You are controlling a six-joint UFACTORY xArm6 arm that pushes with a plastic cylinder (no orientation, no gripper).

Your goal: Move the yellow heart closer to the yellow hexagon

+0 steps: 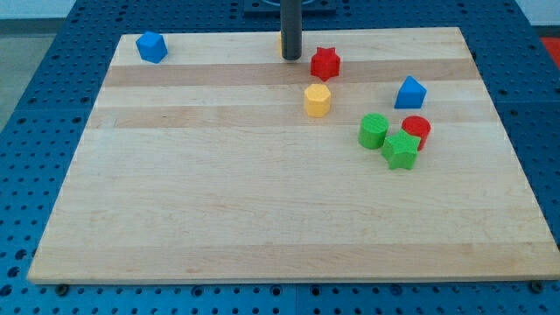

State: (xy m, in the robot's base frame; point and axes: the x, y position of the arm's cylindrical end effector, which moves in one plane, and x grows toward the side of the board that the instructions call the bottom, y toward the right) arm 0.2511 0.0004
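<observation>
My tip [291, 58] rests on the wooden board [219, 201] near the view's top edge, at the middle. A sliver of yellow [281, 42], the yellow heart, peeks out at the rod's left side; the rod hides most of it. The yellow hexagon [318, 100] stands a little below and to the right of my tip, apart from it. A red star [325, 63] sits just right of my tip, between the heart and the hexagon's right side.
A blue block [151, 46] sits at the top left corner. A blue triangular block [409, 92] is at the right. Below it a green cylinder [374, 130], a red cylinder [416, 129] and a green star [402, 150] cluster together.
</observation>
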